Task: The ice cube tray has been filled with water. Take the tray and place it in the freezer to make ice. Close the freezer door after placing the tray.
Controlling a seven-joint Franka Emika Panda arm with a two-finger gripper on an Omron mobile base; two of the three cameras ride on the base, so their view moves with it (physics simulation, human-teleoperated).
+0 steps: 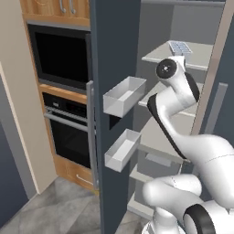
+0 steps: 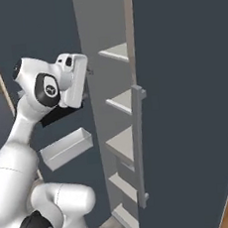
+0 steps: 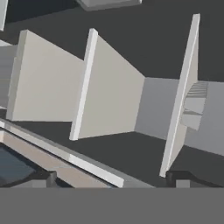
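Note:
The freezer (image 1: 157,137) stands open, its pale shelves (image 2: 119,101) in view. Its door (image 1: 114,41) is swung out to the left and carries two white bins (image 1: 123,96). On an upper shelf lies the ice cube tray (image 1: 180,47), pale blue water in its cells; in the rolled hand view it appears as a ribbed shape (image 3: 194,103) against a shelf. My gripper (image 2: 88,84) is open and holds nothing. It hangs in front of the shelves at upper-shelf height, apart from the tray, with its fingertips (image 3: 51,179) spread wide.
A black microwave (image 1: 59,55) and a black oven (image 1: 68,132) sit in the wooden wall left of the open door. The other slate-blue door (image 2: 184,103) is shut, its silver handle (image 2: 139,143) close to the right of the shelves. One door bin (image 2: 65,148) juts out beside my arm.

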